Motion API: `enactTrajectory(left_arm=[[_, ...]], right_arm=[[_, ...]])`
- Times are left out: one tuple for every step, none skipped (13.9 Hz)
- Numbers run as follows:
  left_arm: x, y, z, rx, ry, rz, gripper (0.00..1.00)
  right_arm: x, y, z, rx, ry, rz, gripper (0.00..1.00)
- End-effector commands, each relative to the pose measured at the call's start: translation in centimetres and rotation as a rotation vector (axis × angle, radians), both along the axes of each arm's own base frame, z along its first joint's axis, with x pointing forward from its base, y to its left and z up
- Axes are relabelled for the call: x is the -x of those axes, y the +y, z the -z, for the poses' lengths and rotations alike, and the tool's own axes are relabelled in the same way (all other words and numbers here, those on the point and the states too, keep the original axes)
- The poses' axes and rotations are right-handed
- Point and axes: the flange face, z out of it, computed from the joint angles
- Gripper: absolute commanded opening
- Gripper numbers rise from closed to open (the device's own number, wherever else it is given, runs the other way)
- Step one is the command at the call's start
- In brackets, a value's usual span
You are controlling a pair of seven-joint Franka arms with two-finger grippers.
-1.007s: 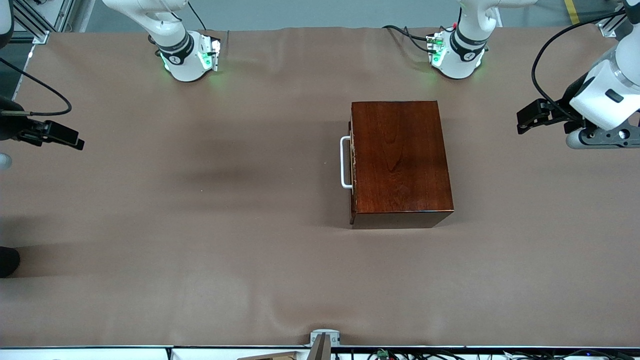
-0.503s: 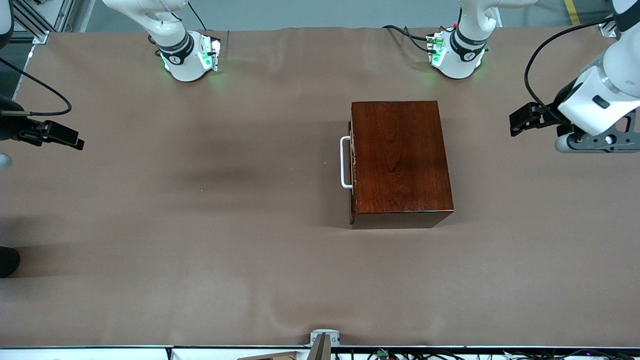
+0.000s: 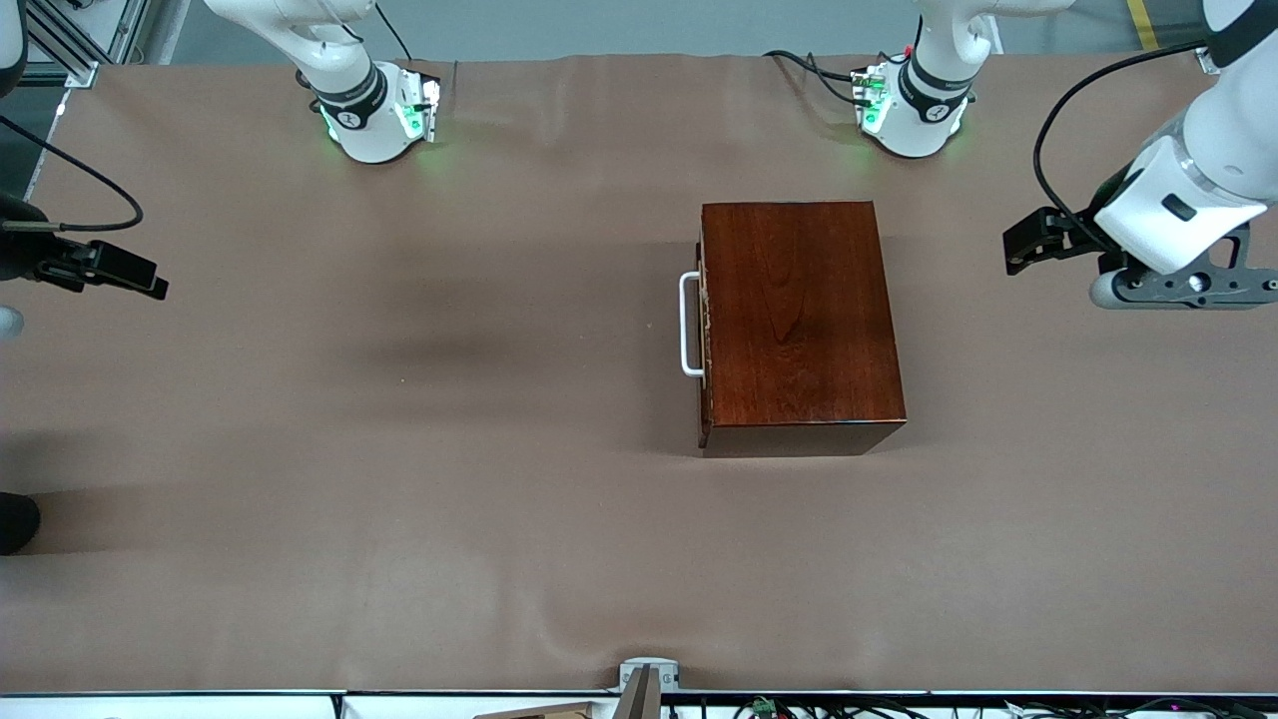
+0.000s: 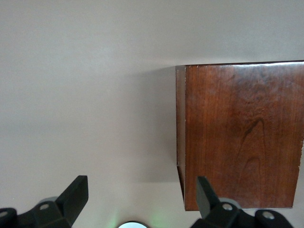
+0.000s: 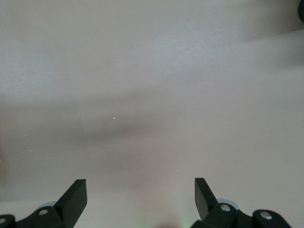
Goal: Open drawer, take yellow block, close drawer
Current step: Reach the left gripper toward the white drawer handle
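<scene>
**A:** So what moved? From the front it looks like only the left arm did. The left gripper (image 3: pixel 1028 240) has slid a bit toward the mahogany box (image 3: pixel 802 325) compared with a second ago, up in the air over the bare tablecloth (image 3: pixel 399 499) at the left arm's end of the table. Box hasn't budged.

**B:** Yep. And the drawer (image 3: pixel 703 330) is fully shut, its dark front flush with the box, facing the right arm's end. The white U-shaped handle (image 3: pixel 688 325) sticks out from it, nothing touching it.

**A:** Fingers on the left one?

**B:** In the left wrist view the left gripper (image 4: pixel 142 199) is spread wide and holding nothing. One end of the box (image 4: pixel 240 135) is in that view, glossy with clear wood grain.

**A:** And the other arm?

**B:** Just waiting. The right gripper (image 3: pixel 130 275) hangs over the cloth at the right arm's edge of the table, well apart from the box. In its wrist view the right gripper (image 5: pixel 141 199) is also wide open, empty, plain cloth below.

**A:** Yellow block?

**B:** Can't see it in any view.
</scene>
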Motion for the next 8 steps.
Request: enactTrajectory(left_arm=[[-0.4, -2.8, 0.5, 0.005, -0.001, -0.024, 1.0], [-0.3, -3.8, 0.7, 0.002, -0.002, -0.034, 1.0], [-0.4, -4.6, 1.0, 0.001, 0.001, -0.047, 1.0], [-0.4, -5.4, 1.1, -0.001, -0.004, -0.054, 1.0], [-0.3, -6.3, 1.4, -0.003, 0.0, -0.059, 1.0], [-0.3, -6.9, 1.6, -0.005, 0.002, -0.068, 1.0], [-0.2, -7.2, 1.6, -0.005, -0.001, -0.074, 1.0], [-0.3, -7.4, 1.5, -0.002, -0.01, -0.081, 1.0]], right_arm=[[0.4, -0.1, -0.7, 0.006, -0.008, 0.002, 1.0], [0.4, -0.2, -0.7, 0.006, -0.008, 0.004, 1.0], [0.4, -0.2, -0.7, 0.006, -0.008, 0.004, 1.0], [0.4, -0.2, -0.7, 0.003, -0.008, 0.004, 1.0], [0.4, -0.1, -0.8, 0.001, -0.01, 0.002, 1.0], [0.4, 0.1, -0.7, 0.006, -0.008, 0.001, 1.0], [0.4, -0.2, -0.7, 0.006, -0.008, 0.004, 1.0], [0.4, -0.3, -0.7, 0.006, -0.008, 0.005, 1.0]])
